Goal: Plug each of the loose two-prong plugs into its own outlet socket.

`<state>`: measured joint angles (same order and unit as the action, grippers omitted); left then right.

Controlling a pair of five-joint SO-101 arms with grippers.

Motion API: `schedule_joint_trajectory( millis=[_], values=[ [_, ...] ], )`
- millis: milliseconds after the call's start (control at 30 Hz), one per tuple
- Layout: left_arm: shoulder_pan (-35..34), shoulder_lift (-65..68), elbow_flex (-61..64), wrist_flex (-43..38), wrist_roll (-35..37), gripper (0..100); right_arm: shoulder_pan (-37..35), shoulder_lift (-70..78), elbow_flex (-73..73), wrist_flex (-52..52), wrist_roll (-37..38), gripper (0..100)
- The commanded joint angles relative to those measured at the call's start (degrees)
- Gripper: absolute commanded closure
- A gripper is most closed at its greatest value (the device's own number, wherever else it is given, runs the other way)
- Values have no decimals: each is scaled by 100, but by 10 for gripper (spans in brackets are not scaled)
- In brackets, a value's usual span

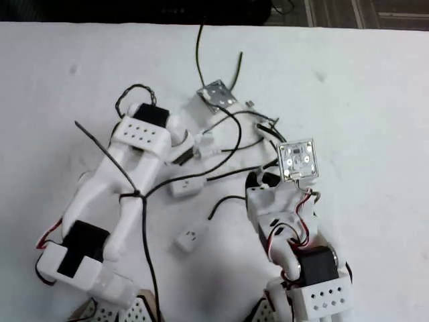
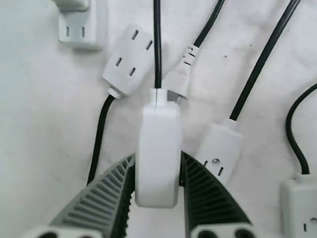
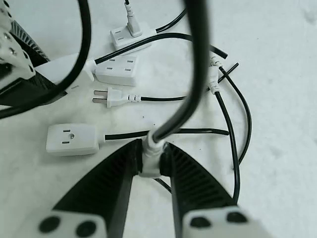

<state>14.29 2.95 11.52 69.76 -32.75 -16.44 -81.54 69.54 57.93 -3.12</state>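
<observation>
Open table (image 1: 375, 94) at right, upper left; tangled cords (image 1: 231, 144) at centre. Gripping white block (image 2: 157, 134) with left claw (image 2: 157, 166), plug (image 3: 150, 161) with right claw (image 3: 151, 148), both clamped tight.

Table (image 1: 375, 100): white, faintly textured top.
Lone socket block (image 1: 188, 238): white, at 7 o'clock from the table's centre, with a black cord.
Corded socket block (image 1: 186, 186): at 12 o'clock from the lone one.
Loose plug (image 3: 111, 97): prongs bare, between two socket blocks.
Cords (image 1: 228, 144): black, looping over the centre.
</observation>
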Motion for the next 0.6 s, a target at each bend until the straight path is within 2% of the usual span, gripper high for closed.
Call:
schedule_joint_trajectory(
  millis=[0, 267, 567],
  values=[
    [-66, -356, -62, 369, 273, 980, 31, -4, -70, -101, 26, 981],
    [-637, -356, 501, 141, 229, 980, 31, -4, -70, -101, 26, 981],
    [-593, -356, 1723, -756, -70, 950, 31, -4, -70, -101, 26, 981]
  ],
)
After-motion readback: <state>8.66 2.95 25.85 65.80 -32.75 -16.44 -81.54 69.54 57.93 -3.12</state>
